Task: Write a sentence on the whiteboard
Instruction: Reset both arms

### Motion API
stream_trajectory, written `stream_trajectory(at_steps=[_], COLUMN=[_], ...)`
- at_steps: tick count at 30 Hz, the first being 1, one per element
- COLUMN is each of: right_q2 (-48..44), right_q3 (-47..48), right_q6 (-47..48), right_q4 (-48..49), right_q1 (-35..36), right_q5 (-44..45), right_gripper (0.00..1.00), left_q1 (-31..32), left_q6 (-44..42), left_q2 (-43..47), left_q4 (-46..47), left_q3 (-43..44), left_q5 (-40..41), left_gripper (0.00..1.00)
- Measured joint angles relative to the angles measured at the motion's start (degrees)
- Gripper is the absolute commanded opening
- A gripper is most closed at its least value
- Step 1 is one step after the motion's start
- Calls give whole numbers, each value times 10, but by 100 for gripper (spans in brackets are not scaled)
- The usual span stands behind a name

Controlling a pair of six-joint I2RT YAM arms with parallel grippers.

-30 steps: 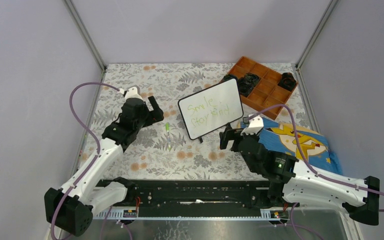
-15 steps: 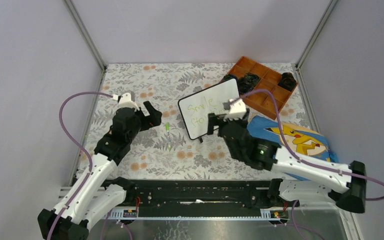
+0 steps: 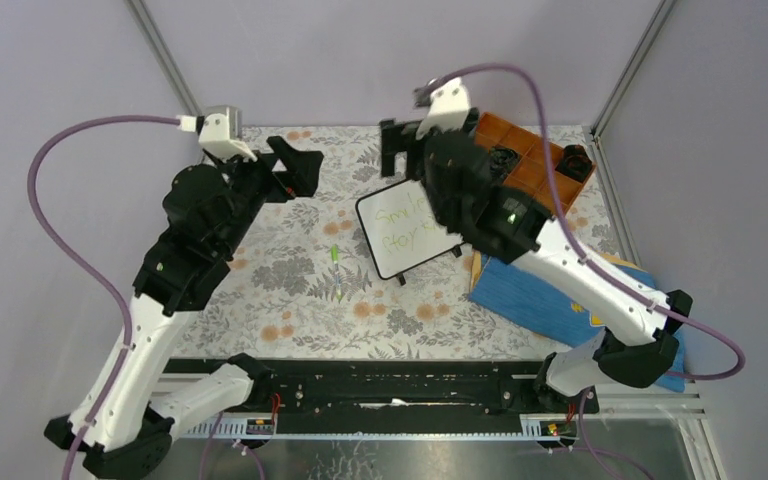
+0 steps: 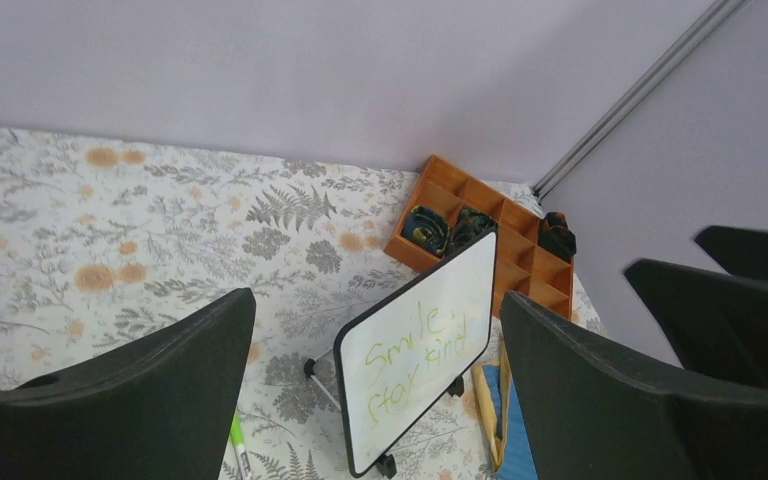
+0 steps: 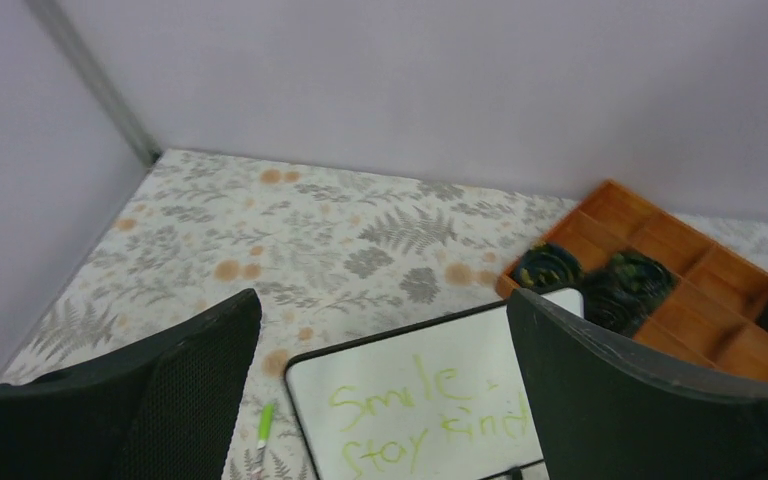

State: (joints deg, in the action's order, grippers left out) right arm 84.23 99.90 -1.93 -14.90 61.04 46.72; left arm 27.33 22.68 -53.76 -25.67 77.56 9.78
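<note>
green sentence (image 4: 415, 360) on whiteboard (image 4: 390, 435); left gripper (image 4: 375, 305), right gripper (image 5: 385, 300) now higher, spread, empty

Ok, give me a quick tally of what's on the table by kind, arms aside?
whiteboard: 1
green marker: 1
orange tray: 1
blue cloth: 1
dark bundles in the tray: 3
Total: 7

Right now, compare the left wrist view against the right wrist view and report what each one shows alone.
Only the left wrist view shows the blue cloth and the right corner post. Only the right wrist view shows the left corner post. Both show the whiteboard, the sentence in green, the green marker lying beside it, and the orange tray.
</note>
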Motion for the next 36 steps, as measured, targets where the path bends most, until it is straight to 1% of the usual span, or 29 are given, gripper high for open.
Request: stream_trajectory(at_steps=[3,5,6,9,11,18,21,24,28,32,36], right_q2=[-2,-23,-38,-116,-177,-368,-421,-443,-449,-422,-387], right_q3=[14,-18,-39,-126,-173,-334,-393,-416,-414,-378,-352], right_q6=[-68,-104,-112,-120,-113,-54,-38,-31,-26,-21,-18], right_q4=[-61,-76,-80,-77,-64,32,54,61,71,66,69], right_q1=[-92,-144,-153,-152,-149,-149,-149,-149,-149,-149,-149], right_q5=[-45,-50,-50,-49,-44,-7,-10,-30,-77,-110,-121], right_gripper=[100,100,100,100,100,100,100,100,100,100,100], left_q1=[54,99,119,161,174,177,177,177,177,177,177], left_q6=[-27,-46,-55,-80,-92,-101,-86,-62,-25,0,19], left_q2=[-35,-63,-76,-98,-103,-69,-50,-45,-42,-23,-10], left_q4=[-16,-22,-23,-23,-23,5,12,9,-14,-28,-38], left_q3=[42,63,69,73,73,63,42,21,-6,-30,-36], left_q5=[44,74,88,117,128,159,179,198,219,231,239], left_gripper=[99,99,99,99,99,99,99,99,99,99,99])
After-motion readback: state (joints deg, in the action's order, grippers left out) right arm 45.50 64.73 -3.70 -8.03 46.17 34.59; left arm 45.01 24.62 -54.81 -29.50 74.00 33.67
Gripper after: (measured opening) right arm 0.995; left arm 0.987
